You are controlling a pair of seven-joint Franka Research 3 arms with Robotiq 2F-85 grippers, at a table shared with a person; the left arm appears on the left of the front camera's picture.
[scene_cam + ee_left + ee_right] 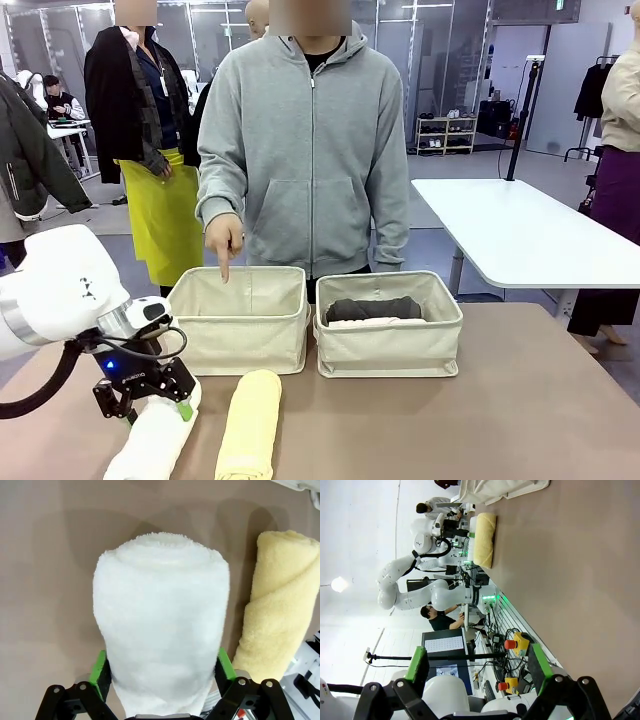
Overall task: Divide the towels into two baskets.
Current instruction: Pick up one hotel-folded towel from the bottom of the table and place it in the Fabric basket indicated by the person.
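My left gripper (pixel 158 413) is down over the far end of a white towel roll (pixel 150 445) at the table's front left. In the left wrist view the white towel (pixel 161 630) fills the gap between the green pads (pixel 99 667), with the jaws at full width on either side of it. A pale yellow towel (pixel 250 425) lies just right of it (pixel 280 610). The left basket (pixel 240 335) shows no towel inside. The right basket (pixel 390 345) holds a dark grey towel (pixel 372 307) on a pale one (pixel 362 322). My right gripper (pixel 479 662) is open with nothing in it.
A person in a grey hoodie stands behind the baskets, and a hand (pixel 224 240) points one finger down into the left basket. The brown tabletop (pixel 480 420) is bare at the front right. The right wrist view looks along the table (pixel 580 580) toward the yellow towel (pixel 485 540).
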